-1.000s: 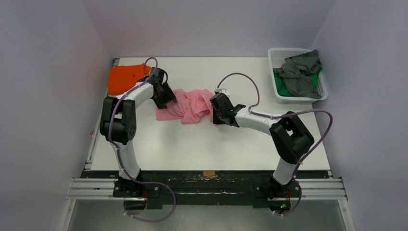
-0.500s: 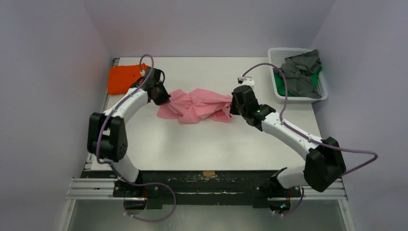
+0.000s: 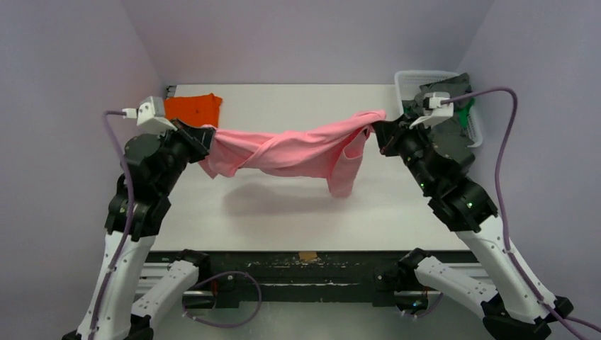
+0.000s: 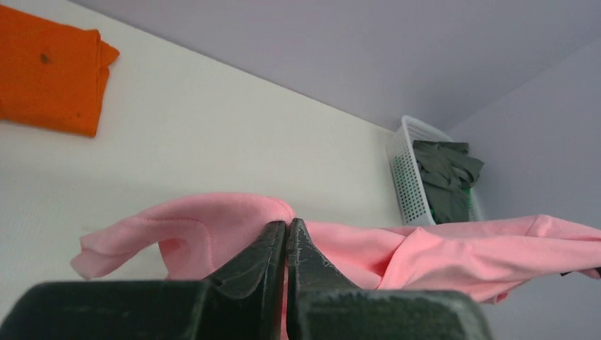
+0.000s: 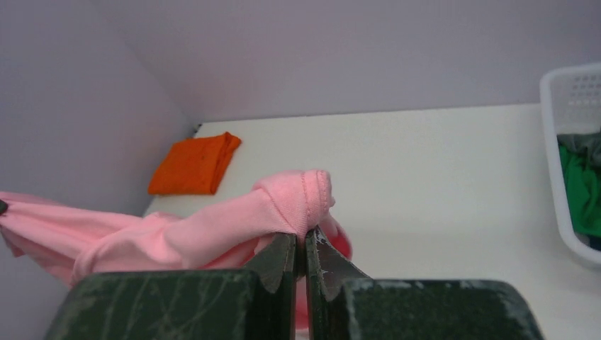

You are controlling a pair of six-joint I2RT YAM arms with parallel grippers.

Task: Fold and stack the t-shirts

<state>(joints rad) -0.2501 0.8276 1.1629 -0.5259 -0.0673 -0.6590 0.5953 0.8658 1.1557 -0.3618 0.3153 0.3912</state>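
Note:
A light pink t-shirt (image 3: 290, 150) hangs twisted in the air above the table, stretched between both grippers. My left gripper (image 3: 205, 139) is shut on its left end; in the left wrist view the pink cloth (image 4: 212, 227) bulges over the closed left gripper (image 4: 287, 225). My right gripper (image 3: 375, 131) is shut on the right end, with a bunched hem (image 5: 298, 198) above the right gripper (image 5: 306, 237). One part of the shirt dangles down near the middle right. A folded bright orange t-shirt (image 3: 193, 107) lies at the table's far left corner.
A white basket (image 3: 407, 85) at the far right holds grey t-shirts (image 3: 446, 117) and a green one (image 3: 464, 108). The white table (image 3: 298, 212) lies between pale lavender walls, with a black rail along its near edge.
Both arms have risen and spread apart, lifting the pink t-shirt off the table and stretching it between them. The left gripper closed on the cloth during this second.

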